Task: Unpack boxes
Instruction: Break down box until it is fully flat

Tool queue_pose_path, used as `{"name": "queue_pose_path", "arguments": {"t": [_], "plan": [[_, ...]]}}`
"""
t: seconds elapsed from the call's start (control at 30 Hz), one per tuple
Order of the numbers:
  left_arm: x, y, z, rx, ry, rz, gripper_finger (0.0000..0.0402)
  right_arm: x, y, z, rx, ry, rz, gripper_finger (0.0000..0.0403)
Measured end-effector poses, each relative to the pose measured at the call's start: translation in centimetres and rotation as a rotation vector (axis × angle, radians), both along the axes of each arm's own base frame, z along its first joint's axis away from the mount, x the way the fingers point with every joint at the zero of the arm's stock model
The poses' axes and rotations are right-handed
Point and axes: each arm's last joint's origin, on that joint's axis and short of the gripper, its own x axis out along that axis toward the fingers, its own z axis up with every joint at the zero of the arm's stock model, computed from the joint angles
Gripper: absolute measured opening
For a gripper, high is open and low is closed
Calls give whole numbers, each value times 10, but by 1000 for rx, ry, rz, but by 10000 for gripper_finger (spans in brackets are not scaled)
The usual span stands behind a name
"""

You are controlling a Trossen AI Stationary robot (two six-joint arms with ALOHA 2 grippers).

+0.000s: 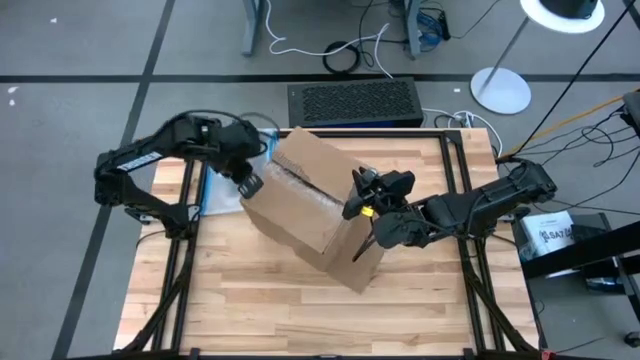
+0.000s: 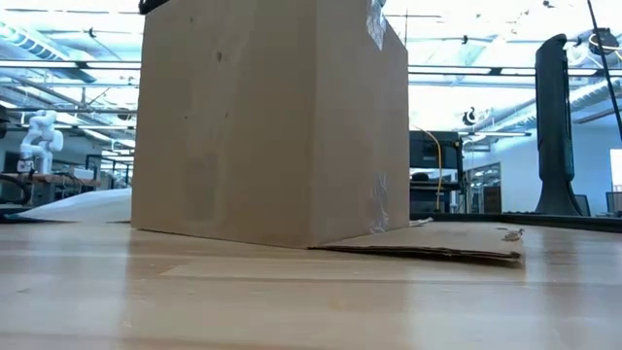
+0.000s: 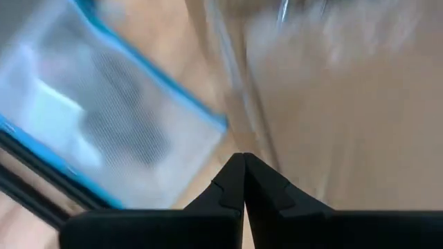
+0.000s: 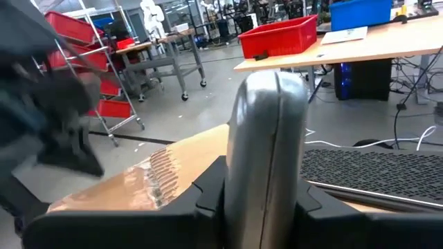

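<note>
Reaching over box [image 1: 310, 205], right tool [image 1: 362, 205] gripping something

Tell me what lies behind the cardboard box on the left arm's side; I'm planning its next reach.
A clear pouch with a blue edge lies there on the table, partly covered by the box and the shut left gripper. The box's inside is hidden.

1 brown box [image 1: 310, 205] sits tilted mid-table [image 1: 300, 310]. The left gripper [image 1: 248, 183] is above its left edge. The right gripper [image 1: 362, 208] is over its right end, gripping a grey tool [image 1: 366, 210].
</note>
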Motion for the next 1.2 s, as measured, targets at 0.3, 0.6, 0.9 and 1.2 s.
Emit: {"name": "queue_pose_path", "arguments": {"t": [0.3,0.6,0.9,1.2], "plan": [[-2,-34,-30,-208,18,-109,10,6,-20,-1,17,26,-18,66],[11,-74,-23,-306,-135,-201,10,18,-50,6,6,62,12,66],[26,-111,-27,-363,-171,-258,10,25,-81,7,48,71,74,66],[42,-130,-30,-383,-241,-319,10,34,-92,10,22,75,168,66]]}}
